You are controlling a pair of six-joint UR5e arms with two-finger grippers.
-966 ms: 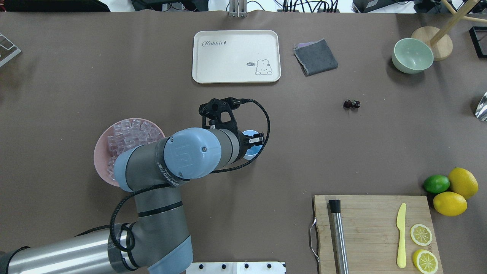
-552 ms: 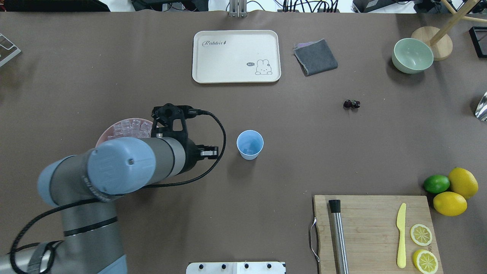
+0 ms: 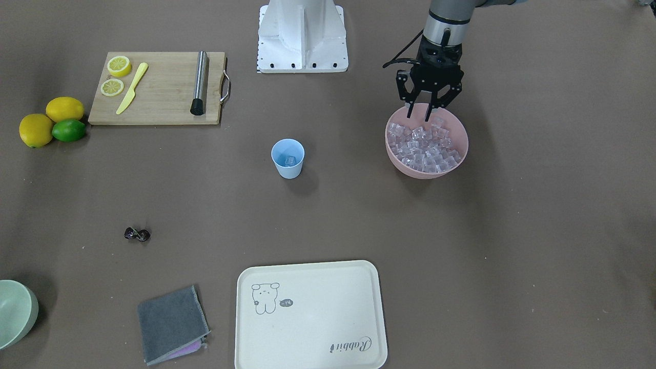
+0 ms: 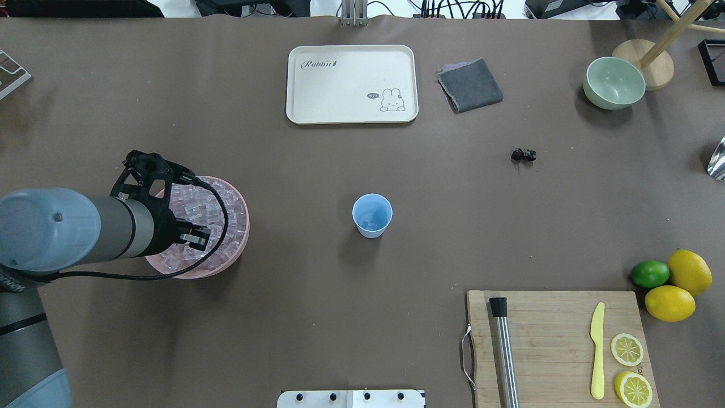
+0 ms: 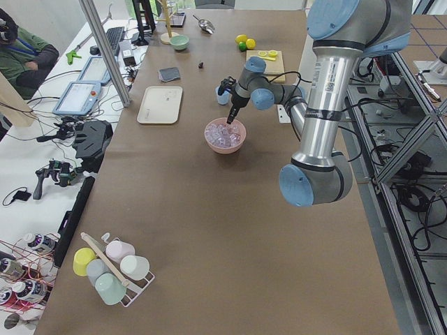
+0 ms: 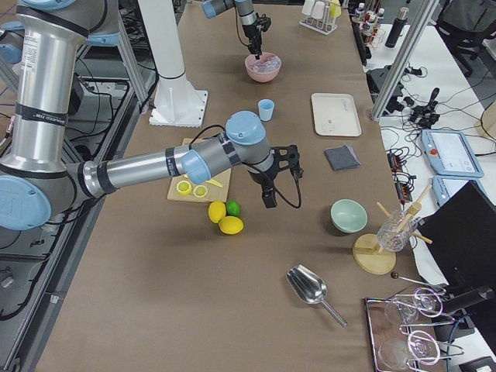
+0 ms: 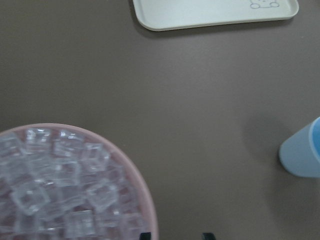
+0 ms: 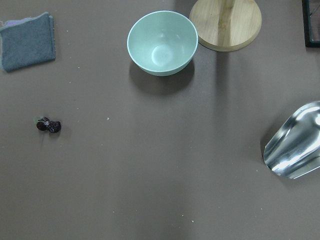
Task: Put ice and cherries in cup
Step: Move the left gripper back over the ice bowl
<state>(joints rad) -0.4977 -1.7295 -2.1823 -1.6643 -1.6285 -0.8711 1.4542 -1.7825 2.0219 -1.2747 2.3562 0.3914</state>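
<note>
Pink plastic forms the wide bowl [image 3: 426, 173] that holds the heap of ice [image 3: 423, 146], and the left pincer [image 3: 424, 111] hangs over the bowl's rim on the robot's side, pointing straight down. Its two fingers are spread apart with nothing between them, the tips just above the cubes; whether they touch the ice cannot be told. The light blue cup [image 3: 288, 170] stands upright on the brown tabletop [image 3: 359, 210], well apart from the bowl and toward the robot's right, with one clear cube [image 3: 290, 160] lying at its bottom. The cherries [image 3: 137, 234] lie on the bare tabletop farther to the robot's right and farther from the robot, well apart from the cup, with the folded grey cloth [image 3: 171, 323] and the pale green bowl [image 3: 15, 312] beyond them. The right pincer [image 6: 269, 200] shows only in the side view from the robot's right, hovering above the tabletop near the cutting board [image 6: 203, 186] and the lemons [image 6: 225, 219]; its fingers are spread wide apart.
</note>
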